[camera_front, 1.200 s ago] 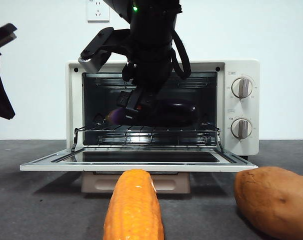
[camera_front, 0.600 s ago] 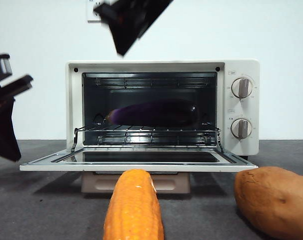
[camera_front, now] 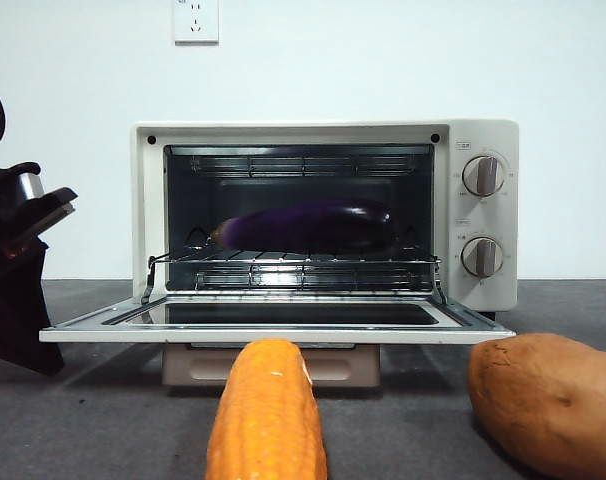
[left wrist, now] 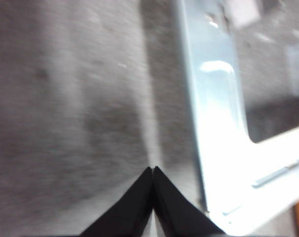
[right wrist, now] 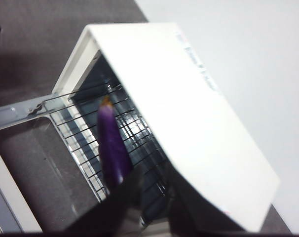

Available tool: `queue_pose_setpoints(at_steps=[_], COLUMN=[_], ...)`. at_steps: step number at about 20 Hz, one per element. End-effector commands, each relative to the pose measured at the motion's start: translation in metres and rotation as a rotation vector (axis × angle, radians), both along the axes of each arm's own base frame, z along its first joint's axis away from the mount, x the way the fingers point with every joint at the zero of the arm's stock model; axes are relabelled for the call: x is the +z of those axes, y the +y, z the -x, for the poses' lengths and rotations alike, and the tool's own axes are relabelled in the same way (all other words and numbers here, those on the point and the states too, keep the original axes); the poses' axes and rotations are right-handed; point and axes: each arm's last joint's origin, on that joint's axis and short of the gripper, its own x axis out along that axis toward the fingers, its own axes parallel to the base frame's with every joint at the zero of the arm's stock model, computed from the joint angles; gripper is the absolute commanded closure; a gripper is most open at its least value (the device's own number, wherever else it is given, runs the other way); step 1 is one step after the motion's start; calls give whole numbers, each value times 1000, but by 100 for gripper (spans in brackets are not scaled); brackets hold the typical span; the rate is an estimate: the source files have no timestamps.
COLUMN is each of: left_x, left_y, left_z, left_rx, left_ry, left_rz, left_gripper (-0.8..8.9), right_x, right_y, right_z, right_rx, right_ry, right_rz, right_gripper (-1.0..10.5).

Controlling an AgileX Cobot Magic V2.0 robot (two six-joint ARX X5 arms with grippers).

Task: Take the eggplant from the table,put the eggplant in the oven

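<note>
The dark purple eggplant (camera_front: 308, 226) lies lengthwise on the wire rack inside the cream-white oven (camera_front: 483, 140), whose door (camera_front: 273, 328) hangs open and flat. The right wrist view looks down on that eggplant (right wrist: 112, 148) and the oven's top (right wrist: 174, 98). My right gripper (right wrist: 157, 182) hovers above them, nearly shut and holding nothing, and it is out of the front view. My left gripper (left wrist: 153, 170) is shut and empty, low over the table (left wrist: 65, 123) beside the door's left corner. In the front view it is the dark shape at the left edge (camera_front: 18, 250).
An orange-yellow corn cob (camera_front: 268, 415) lies on the table (camera_front: 103, 420) in front of the open door. A brown sweet potato (camera_front: 548, 400) sits at the front right. A white wall stands behind the oven.
The right arm let go of the eggplant inside the oven, lifted away and left the front view. The left arm at the left edge sank lower. The eggplant stays on the rack.
</note>
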Motion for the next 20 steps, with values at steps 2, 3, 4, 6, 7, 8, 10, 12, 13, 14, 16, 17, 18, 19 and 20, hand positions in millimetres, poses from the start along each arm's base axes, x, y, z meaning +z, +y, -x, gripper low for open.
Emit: queue_pose_setpoints(at_steps=[2, 3, 4, 6, 7, 8, 10, 12, 13, 14, 16, 17, 18, 19, 20], left_x=[-6, -7, -8, -9, -10, -11, -12, -13, -13, -14, -14, -15, -15, -14, -14], left_y=[2, 3, 4, 7, 9, 10, 13, 15, 15, 16, 17, 17, 17, 17, 17], left_z=[-2, -3, -3, -4, -4, -5, -5, -6, -7, -8, -9, -9, -10, -10, -11], left_rx=[-56, -63, -68, -76, -76, -76, -80, -81, -82, -85, -90, -95, -100, -106, -116], left_ry=[22, 26, 27, 30, 36, 42, 47, 48, 45, 44, 41, 36, 31, 26, 16], left_rz=[69, 88, 104, 131, 145, 163, 191, 212, 221, 237, 258, 265, 274, 283, 294], left_gripper=[808, 808, 808, 808, 808, 808, 808, 808, 808, 808, 808, 808, 808, 808, 808], right_x=[14, 17, 19, 25, 28, 31, 35, 38, 39, 41, 43, 43, 44, 44, 45], right_y=[-12, -16, -20, -28, -32, -36, -43, -51, -54, -58, -64, -68, -71, -74, -77], right_z=[10, 13, 14, 19, 21, 23, 27, 31, 33, 35, 39, 40, 42, 44, 46], right_rx=[-2, -3, -3, -5, -7, -11, -13, -15, -18, -21, -25, -28, -30, -32, -37], right_ry=[-9, -15, -20, -30, -33, -36, -42, -45, -44, -41, -39, -34, -31, -27, -21], right_rz=[-69, -80, -88, -114, -131, -149, -171, -189, -199, -210, -223, -230, -236, -239, -243], right_gripper=[941, 941, 941, 941, 941, 941, 941, 941, 941, 941, 941, 941, 941, 941, 941])
